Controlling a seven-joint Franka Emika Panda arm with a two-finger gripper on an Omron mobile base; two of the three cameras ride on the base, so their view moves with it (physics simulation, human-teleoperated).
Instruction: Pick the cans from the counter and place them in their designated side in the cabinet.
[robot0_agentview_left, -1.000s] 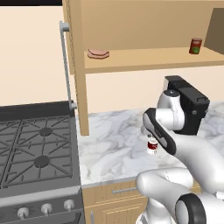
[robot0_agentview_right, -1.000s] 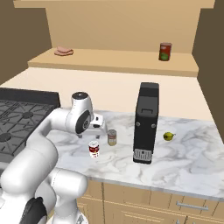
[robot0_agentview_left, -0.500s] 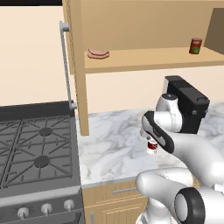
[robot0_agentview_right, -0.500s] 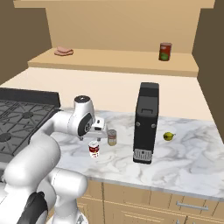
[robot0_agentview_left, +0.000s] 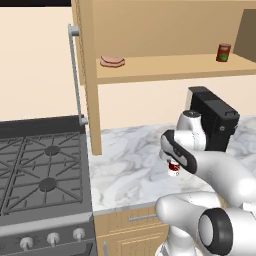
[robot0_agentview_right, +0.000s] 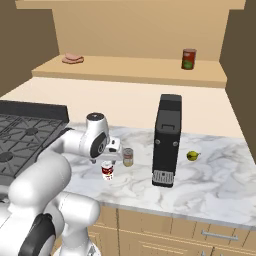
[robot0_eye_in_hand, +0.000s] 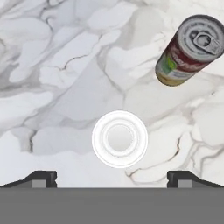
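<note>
- Lower now than a second back, our gripper sits straight over the red can, jaws spread wide, nothing held.
- We judge descent and closing come next.
- Both cans stand on the counter, the grey can just beside the red; cabinet shelf awaits.
- Hand view gives the red can's white lid centred between the tips; right base view shows the spacing.
</note>
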